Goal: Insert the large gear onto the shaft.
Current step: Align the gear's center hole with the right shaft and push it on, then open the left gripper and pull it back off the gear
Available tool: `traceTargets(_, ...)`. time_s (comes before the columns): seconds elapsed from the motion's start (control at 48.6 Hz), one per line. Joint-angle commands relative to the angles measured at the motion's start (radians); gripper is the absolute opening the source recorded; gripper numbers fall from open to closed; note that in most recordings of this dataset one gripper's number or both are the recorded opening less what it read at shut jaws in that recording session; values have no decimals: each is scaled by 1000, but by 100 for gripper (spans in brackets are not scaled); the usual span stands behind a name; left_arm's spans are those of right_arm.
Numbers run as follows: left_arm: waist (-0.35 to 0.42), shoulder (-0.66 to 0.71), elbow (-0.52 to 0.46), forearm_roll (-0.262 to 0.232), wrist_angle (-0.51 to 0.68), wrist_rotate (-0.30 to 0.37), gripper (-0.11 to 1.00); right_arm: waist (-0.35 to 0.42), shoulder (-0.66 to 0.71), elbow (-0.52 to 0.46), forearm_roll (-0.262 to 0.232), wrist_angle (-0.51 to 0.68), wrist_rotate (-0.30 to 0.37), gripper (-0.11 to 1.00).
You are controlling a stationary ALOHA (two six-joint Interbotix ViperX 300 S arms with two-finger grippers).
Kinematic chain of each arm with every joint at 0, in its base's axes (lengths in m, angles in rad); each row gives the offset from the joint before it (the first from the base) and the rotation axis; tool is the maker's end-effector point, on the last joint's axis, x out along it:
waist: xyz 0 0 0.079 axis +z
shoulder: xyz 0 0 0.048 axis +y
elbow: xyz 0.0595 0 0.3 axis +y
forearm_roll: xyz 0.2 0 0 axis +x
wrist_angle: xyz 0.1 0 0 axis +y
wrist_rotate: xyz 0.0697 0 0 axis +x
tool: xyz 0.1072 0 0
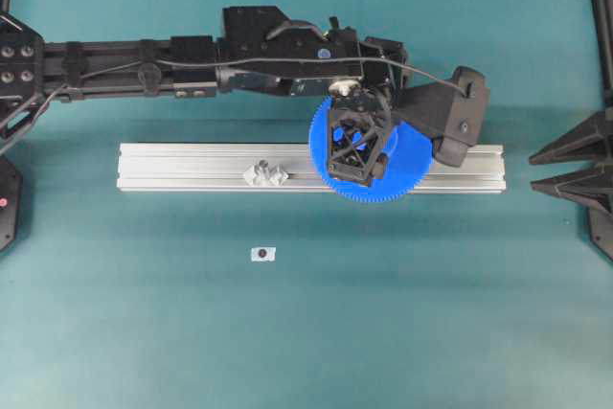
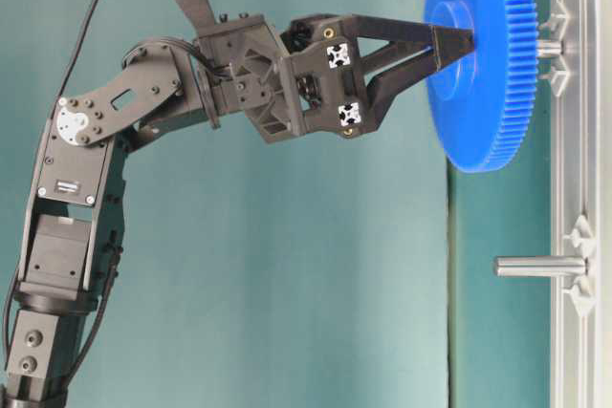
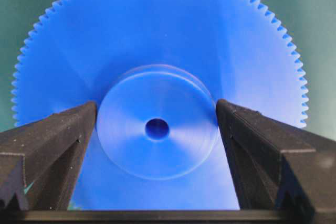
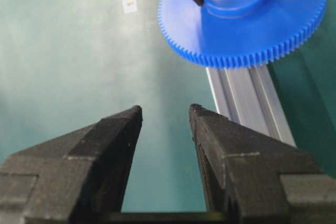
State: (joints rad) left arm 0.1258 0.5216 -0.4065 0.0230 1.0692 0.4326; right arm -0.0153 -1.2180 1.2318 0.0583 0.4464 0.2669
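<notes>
On the table (image 1: 144, 332), an aluminium rail (image 1: 192, 168) lies across the middle. The large gear (image 1: 417, 165) sits over the end of the rail nearer the right edge of the table, on the shaft (image 2: 547, 47). From the side a short part of the shaft shows under the gear, so we judge that it may not be fully down.

The fingers of the left tool (image 3: 156, 108) stand at both sides of the hub. We cannot tell if they press it or are just free. If one finger rubs while the tool leaves, it could lift or tilt the gear, and the gear could jam or come off.

The right tool (image 4: 165, 116) is only partly open and holds nothing, near the right edge.
</notes>
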Motion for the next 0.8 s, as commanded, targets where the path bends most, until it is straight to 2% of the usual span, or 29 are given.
traceTargets(0.0,3,-31,-25,0,-2,-5,91,-3,6,-12,2,-9,14,51)
traceTargets(0.165,-2,-20,-35,0,-2,-35,91,-3,8,-12,2,-9,14,51)
traceTargets(0.782,-35,11,-91,3,-32,-71,91,-3,6,-12,0,-14,14,51)
